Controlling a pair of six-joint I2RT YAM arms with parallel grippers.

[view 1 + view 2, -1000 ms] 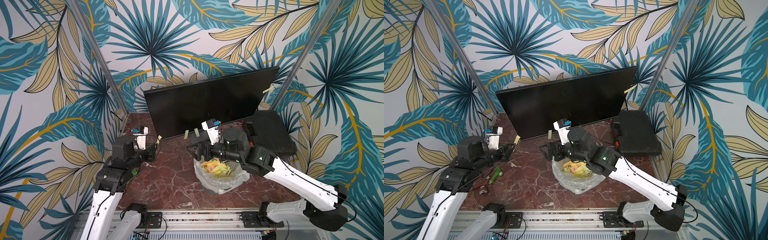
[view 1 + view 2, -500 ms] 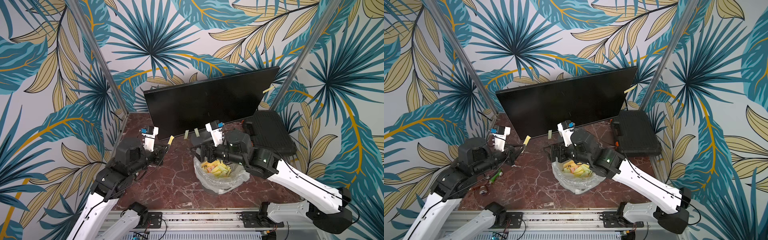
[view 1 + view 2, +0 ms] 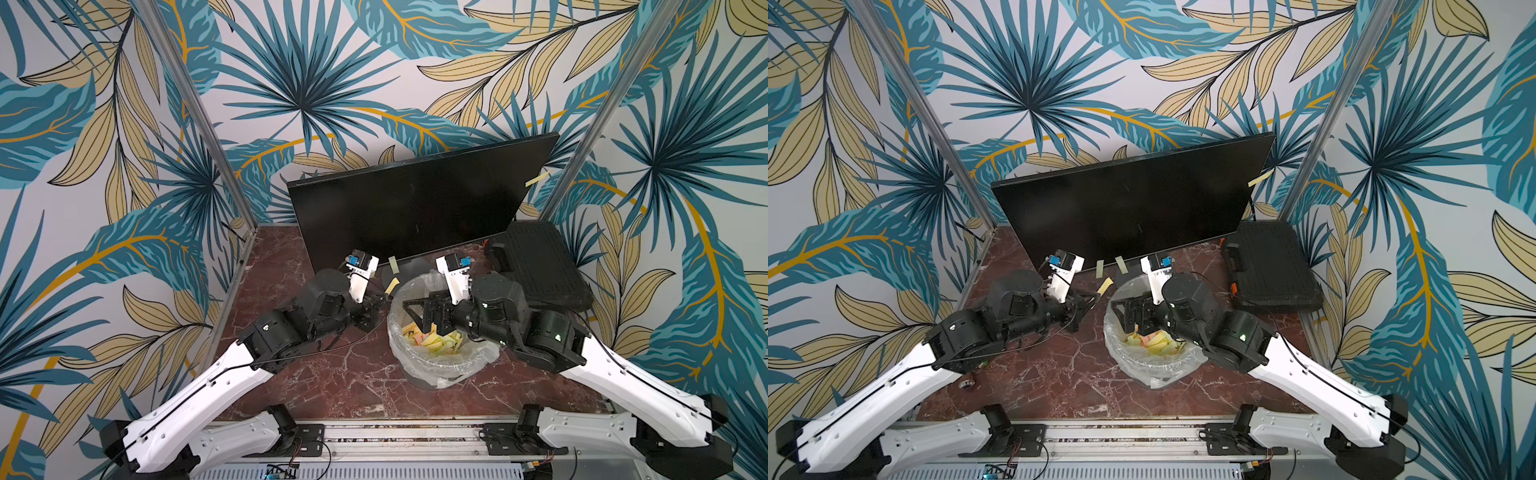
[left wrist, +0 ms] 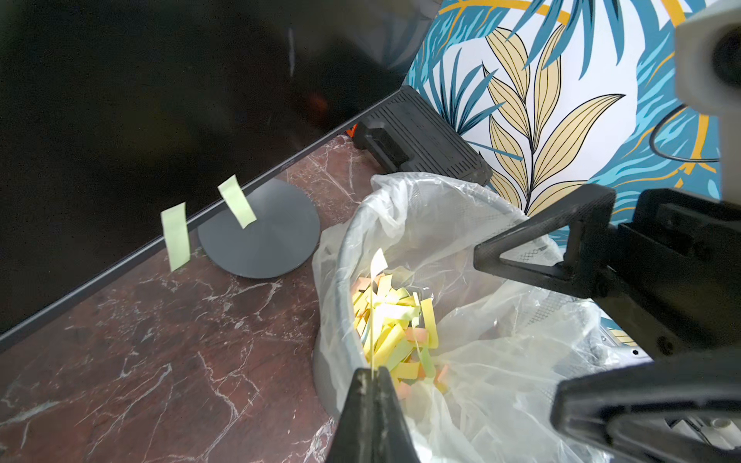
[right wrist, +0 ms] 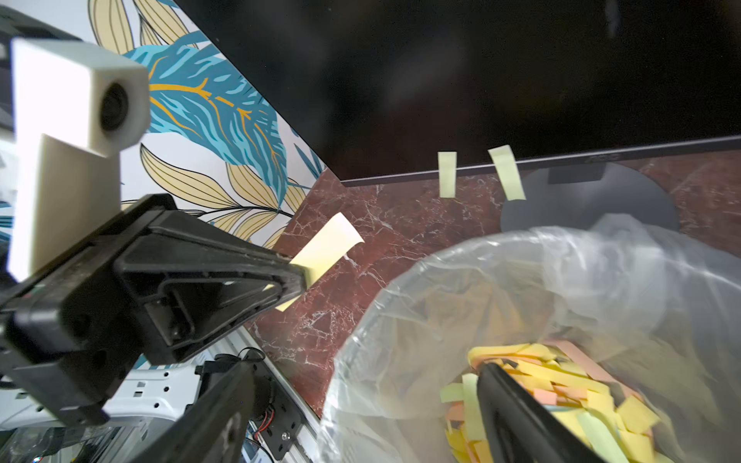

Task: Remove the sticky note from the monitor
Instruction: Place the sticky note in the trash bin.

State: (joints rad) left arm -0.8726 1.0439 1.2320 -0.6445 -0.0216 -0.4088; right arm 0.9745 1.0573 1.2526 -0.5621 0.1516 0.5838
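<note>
left gripper (image 4: pixel 371 379): jaws pressed together on one end of a pale yellow sticky note (image 5: pixel 326 248), already off the monitor (image 3: pixel 415 208). the strip's long axis runs steeply across the fingers' direction, slanting up from the tips. it lies just beside the rim of the bin (image 3: pixel 440 372), on the left arm's side, apparently not yet over the mouth. right gripper (image 3: pixel 417 316): jaws spread wide, holding nothing, poised over the bin's mouth above the discarded strips (image 4: pixel 395 328). the left arm is thus the one placed to act: a short carry across the rim, then release. beyond the bin, a green note (image 4: pixel 175 236) and its neighbour (image 4: pixel 237 201) hang from the monitor's lower bezel. a third note (image 3: pixel 536 179) clings to its side edge.
</note>
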